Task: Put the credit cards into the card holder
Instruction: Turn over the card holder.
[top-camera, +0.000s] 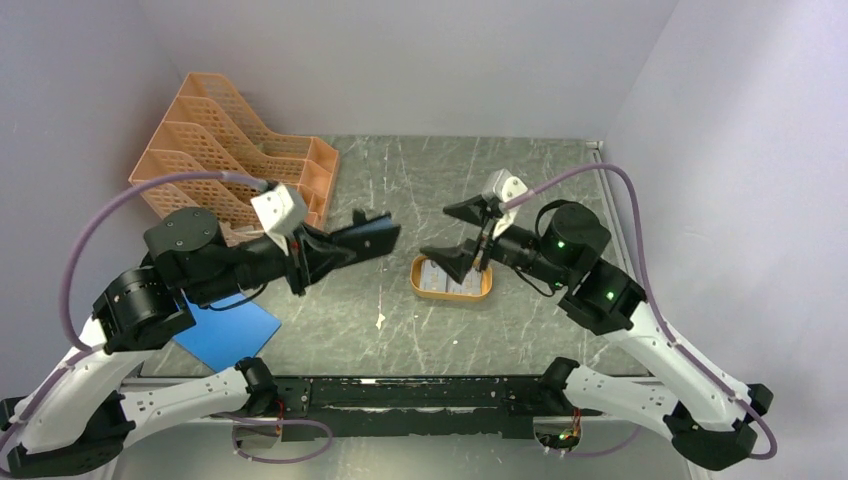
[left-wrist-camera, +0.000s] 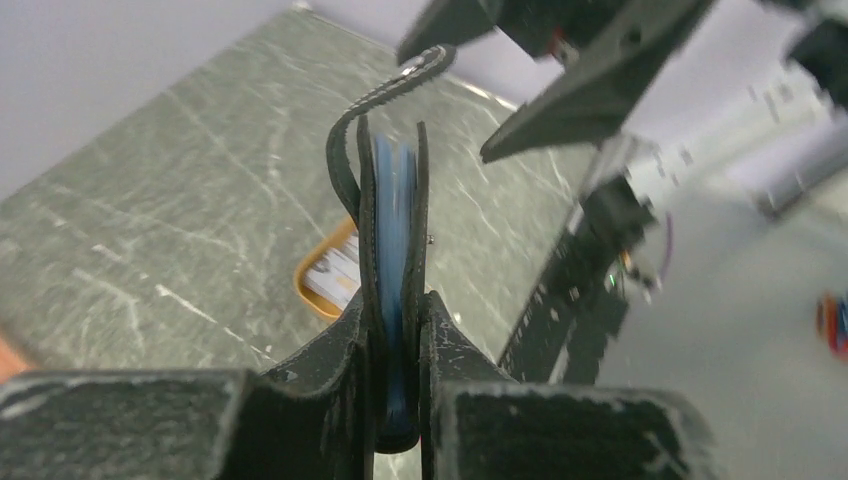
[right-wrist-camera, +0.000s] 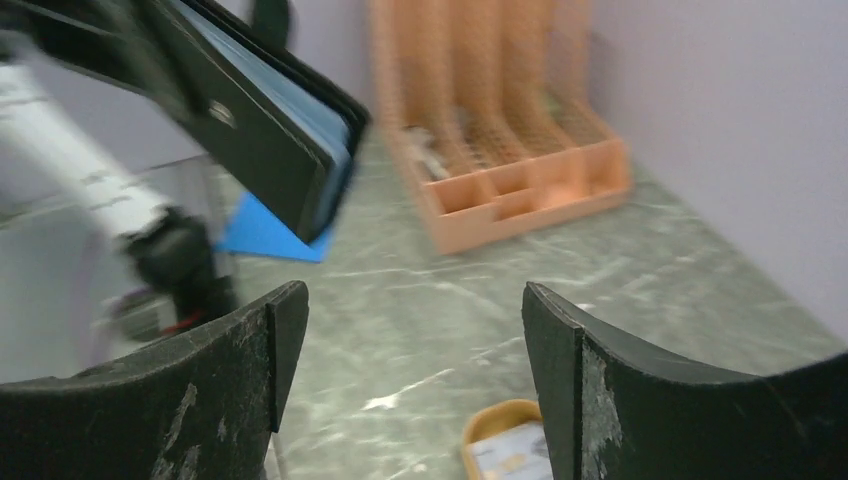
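My left gripper (top-camera: 330, 252) is shut on the black card holder (top-camera: 368, 237) and holds it in the air, folded, left of the tray. In the left wrist view the card holder (left-wrist-camera: 392, 220) stands edge-on between my fingers (left-wrist-camera: 335, 345), its snap tab curling up. Pale credit cards (top-camera: 450, 280) lie in the orange oval tray (top-camera: 417, 283); they also show in the left wrist view (left-wrist-camera: 335, 277) and the right wrist view (right-wrist-camera: 515, 452). My right gripper (top-camera: 462, 232) is open and empty, above the tray. The card holder (right-wrist-camera: 265, 120) shows at upper left in the right wrist view.
An orange mesh file rack (top-camera: 235, 150) stands at the back left. A flat blue sheet (top-camera: 228, 330) lies at the front left, near my left arm. Grey walls close in the marbled table (top-camera: 540, 320) on three sides.
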